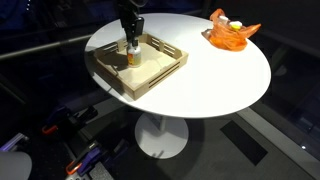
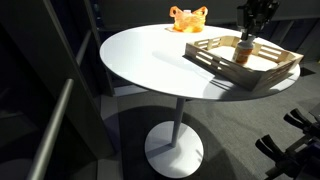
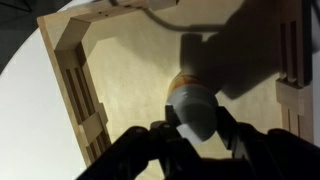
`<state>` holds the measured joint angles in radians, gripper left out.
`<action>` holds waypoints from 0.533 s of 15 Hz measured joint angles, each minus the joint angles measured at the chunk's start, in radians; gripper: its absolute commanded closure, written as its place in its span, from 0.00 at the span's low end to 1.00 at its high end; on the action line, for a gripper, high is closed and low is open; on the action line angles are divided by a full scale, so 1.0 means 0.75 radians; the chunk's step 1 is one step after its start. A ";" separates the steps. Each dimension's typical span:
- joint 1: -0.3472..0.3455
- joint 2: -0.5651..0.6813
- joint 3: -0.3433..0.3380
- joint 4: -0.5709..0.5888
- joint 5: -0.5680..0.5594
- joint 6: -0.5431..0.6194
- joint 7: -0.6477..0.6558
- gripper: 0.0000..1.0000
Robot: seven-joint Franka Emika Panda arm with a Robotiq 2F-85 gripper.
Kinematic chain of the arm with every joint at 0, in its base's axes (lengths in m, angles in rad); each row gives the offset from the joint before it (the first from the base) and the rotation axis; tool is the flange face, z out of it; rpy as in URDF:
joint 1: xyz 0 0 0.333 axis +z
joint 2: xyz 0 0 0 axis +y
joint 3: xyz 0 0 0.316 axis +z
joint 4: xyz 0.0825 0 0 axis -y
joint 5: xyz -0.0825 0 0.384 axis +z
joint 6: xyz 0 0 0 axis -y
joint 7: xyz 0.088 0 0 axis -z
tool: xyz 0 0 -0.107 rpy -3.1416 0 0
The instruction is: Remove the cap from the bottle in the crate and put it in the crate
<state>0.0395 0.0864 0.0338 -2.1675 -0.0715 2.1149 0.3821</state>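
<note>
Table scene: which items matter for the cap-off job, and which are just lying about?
Job:
- bottle, upright in the crate
- cap, gripped by the claw

Lying about:
- orange object, on the table, well apart from the crate

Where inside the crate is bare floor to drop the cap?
Bare floor runs from the small amber bottle to the slatted wooden crate's walls. Crowded only at the bottle, under the black gripper on the white round cap.
</note>
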 measured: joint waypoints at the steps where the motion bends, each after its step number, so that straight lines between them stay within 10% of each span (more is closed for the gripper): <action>1: 0.000 -0.002 0.000 -0.001 0.000 -0.005 0.056 0.81; 8: 0.000 -0.014 -0.003 0.000 0.003 -0.103 0.462 0.81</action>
<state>0.0395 0.0761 0.0314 -2.1675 -0.0696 2.0376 0.7283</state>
